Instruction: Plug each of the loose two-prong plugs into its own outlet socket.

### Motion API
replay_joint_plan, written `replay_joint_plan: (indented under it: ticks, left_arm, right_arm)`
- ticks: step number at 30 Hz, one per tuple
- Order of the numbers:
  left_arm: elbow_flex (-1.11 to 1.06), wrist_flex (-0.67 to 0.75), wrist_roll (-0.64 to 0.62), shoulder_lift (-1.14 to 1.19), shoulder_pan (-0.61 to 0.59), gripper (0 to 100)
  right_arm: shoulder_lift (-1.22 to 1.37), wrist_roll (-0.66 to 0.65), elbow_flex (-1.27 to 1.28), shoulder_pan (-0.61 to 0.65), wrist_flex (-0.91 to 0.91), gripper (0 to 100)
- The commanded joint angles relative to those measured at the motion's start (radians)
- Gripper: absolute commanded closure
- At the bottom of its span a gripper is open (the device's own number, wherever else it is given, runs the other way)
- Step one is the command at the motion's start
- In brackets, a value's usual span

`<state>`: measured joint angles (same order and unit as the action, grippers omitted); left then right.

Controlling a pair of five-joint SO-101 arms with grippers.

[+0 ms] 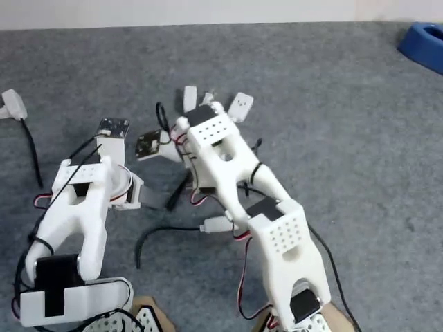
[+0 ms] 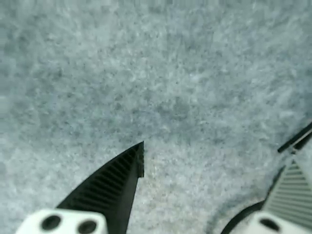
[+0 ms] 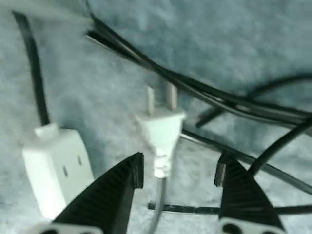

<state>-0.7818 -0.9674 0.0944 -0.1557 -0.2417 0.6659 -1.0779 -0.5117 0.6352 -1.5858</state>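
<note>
A white two-prong plug (image 3: 160,129) lies on the grey carpet with its prongs pointing away from my right gripper (image 3: 179,170). That gripper is open, its black fingers (image 3: 114,192) standing either side of the plug's cord end without touching it. A white outlet socket (image 3: 56,163) sits close beside the plug. In the high view the right arm (image 1: 221,149) stretches to white socket pieces (image 1: 240,106) at mid-table. My left gripper (image 2: 217,156) hangs open over bare carpet with nothing in it. Another white outlet socket lies under the right arm.
Several black cables (image 3: 209,95) cross the carpet just past the plug. A further white outlet socket on a black cord lies at the far left. A blue container (image 1: 423,43) sits at the far right corner. The left arm (image 1: 79,207) stands near the front left.
</note>
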Motion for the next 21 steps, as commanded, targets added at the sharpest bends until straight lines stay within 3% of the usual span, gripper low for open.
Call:
replay_joint_plan:
  ticks: [1,15,19,21]
  left_arm:
    - [0.031,-0.020,0.008,-0.038,-0.004,59]
    - [-0.088,-0.017,0.006,-0.274,-0.004,59]
    - [-0.097,-0.017,0.006,-0.292,-0.004,59]
    - [-0.097,-0.017,0.006,-0.292,-0.005,59]
  right_arm:
    - [-0.054,-0.028,0.016,-0.024,0.024,76.4]
    - [-0.005,0.009,0.067,0.074,0.010,76.6]
    - [0.004,0.015,0.113,0.090,0.047,90.2]
    - [0.001,0.017,0.137,0.085,0.082,90.0]
